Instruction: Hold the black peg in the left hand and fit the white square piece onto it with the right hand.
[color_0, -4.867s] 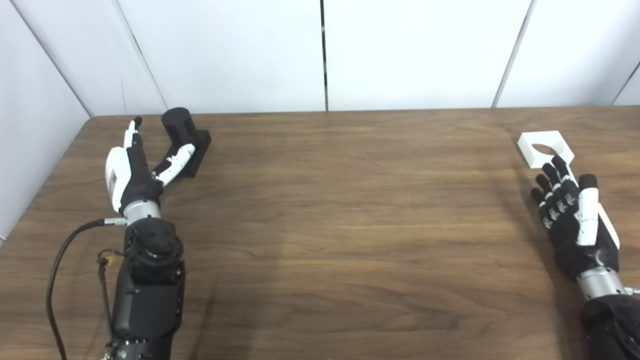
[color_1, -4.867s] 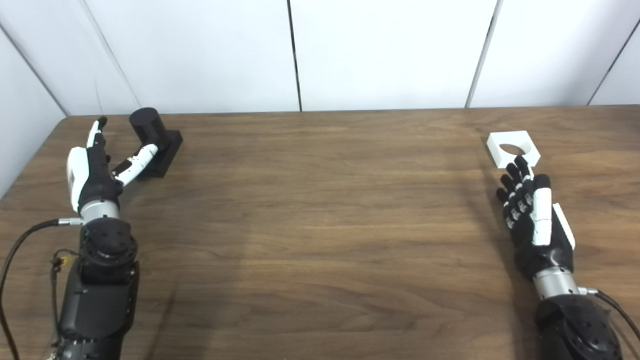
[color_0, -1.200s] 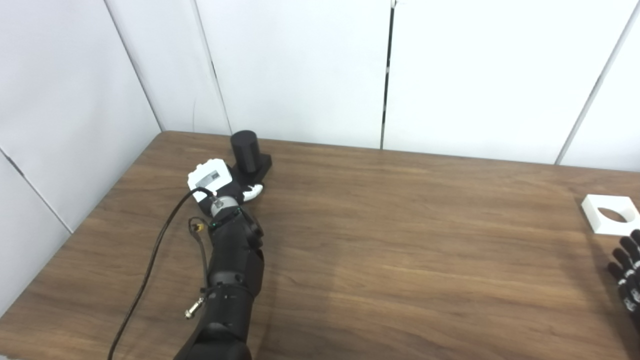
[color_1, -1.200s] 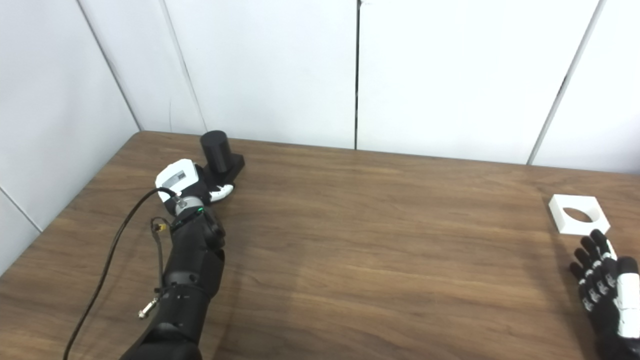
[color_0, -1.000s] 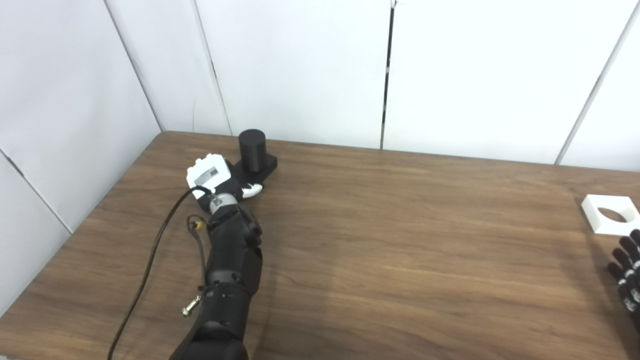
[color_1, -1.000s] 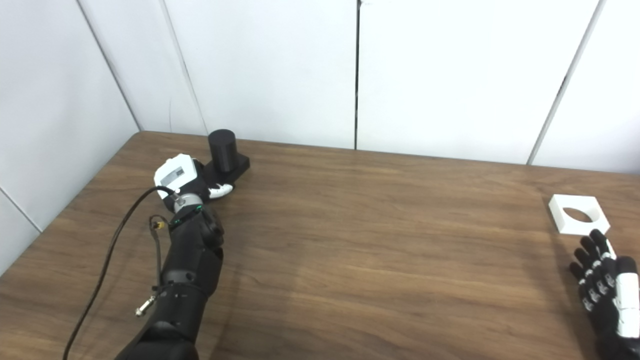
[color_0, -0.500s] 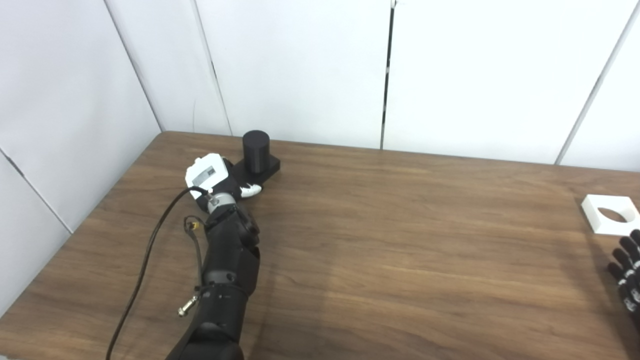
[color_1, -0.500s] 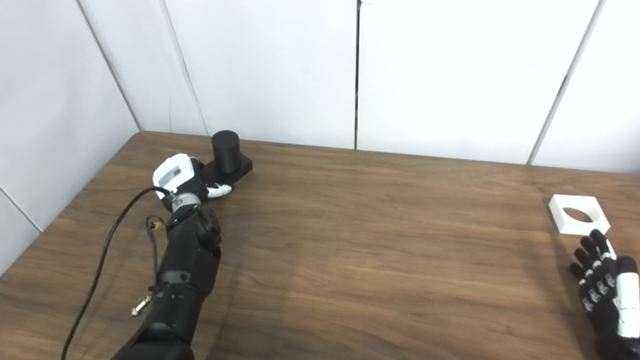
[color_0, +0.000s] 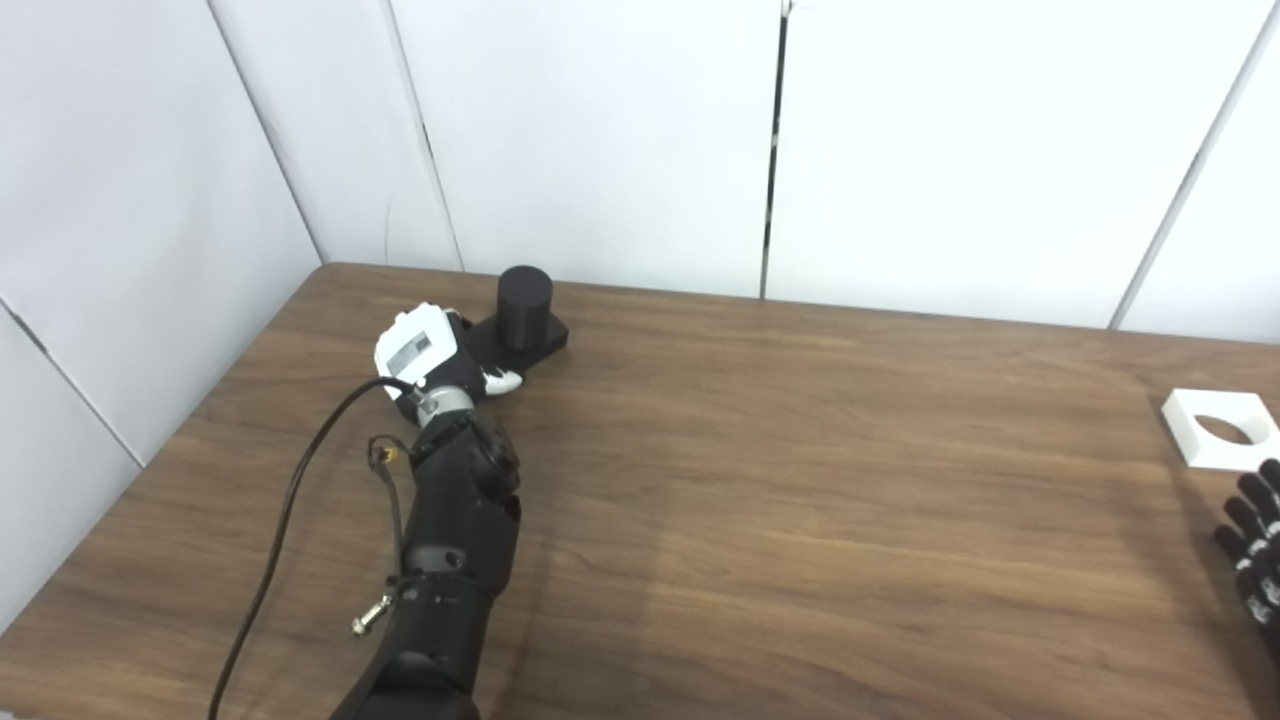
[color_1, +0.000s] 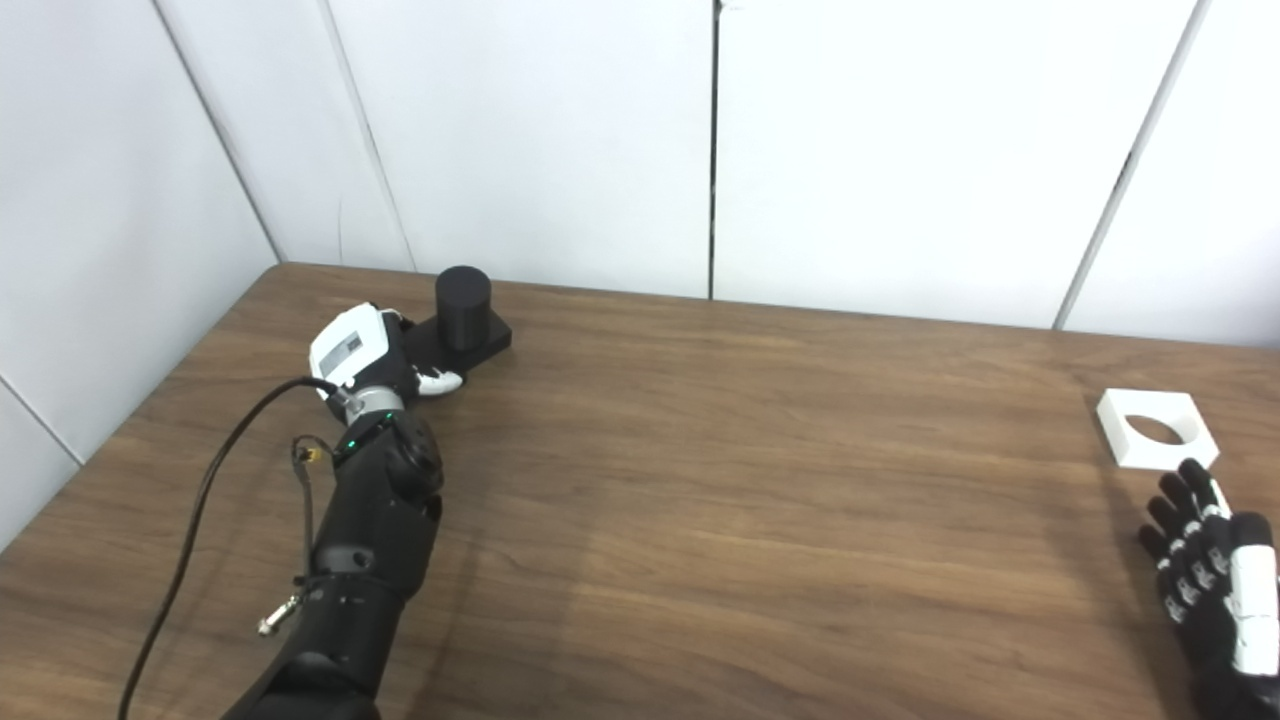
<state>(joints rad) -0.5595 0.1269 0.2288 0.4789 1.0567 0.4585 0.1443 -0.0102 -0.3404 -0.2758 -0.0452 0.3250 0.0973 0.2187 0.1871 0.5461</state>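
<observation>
On the desk (color_0: 800, 480) before me: one black peg (color_0: 524, 296), one white square piece (color_0: 1218, 443), and my two hands, left (color_0: 430, 350) and right (color_1: 1215, 590).

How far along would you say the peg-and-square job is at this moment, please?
Early stage. Done: nothing is fitted yet. In hand: the left robot hand is closed on the base of the black peg, which stands upright at the table's far left. Left: the white square piece lies untouched near the right edge, the open right robot hand resting just short of it.
</observation>
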